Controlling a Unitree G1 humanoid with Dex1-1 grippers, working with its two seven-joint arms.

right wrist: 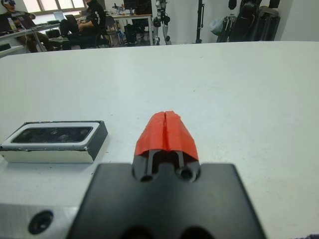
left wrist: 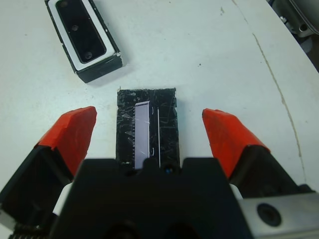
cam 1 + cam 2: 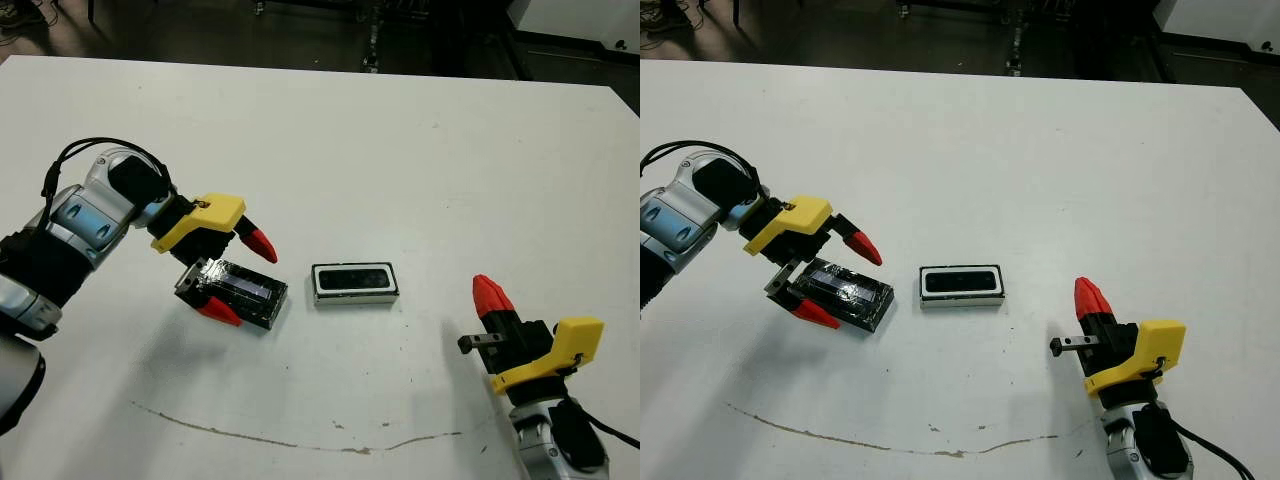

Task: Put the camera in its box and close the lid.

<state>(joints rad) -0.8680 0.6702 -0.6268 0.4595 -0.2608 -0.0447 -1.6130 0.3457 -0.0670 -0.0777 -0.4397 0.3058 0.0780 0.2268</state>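
The box (image 3: 355, 297), a shallow white-lined tray with a dark rim, lies at the table's middle. The matte-black camera (image 3: 352, 279) rests inside it, also seen in the left wrist view as the camera (image 2: 79, 30) in the box (image 2: 97, 69). To the box's left lies the glossy black lid (image 3: 250, 292) with its pale stripe up. My left gripper (image 3: 241, 278) is open and straddles the lid (image 2: 147, 129), with a gap on each side. My right gripper (image 3: 490, 293) is shut on nothing near the front right, pointing toward the table's far edge.
A thin brown curved mark (image 3: 300, 440) runs across the table near the front edge. Beyond the table's far edge (image 3: 320, 72) the floor is dark, with stands. The right wrist view shows seated people (image 1: 89, 20) at desks far behind the table.
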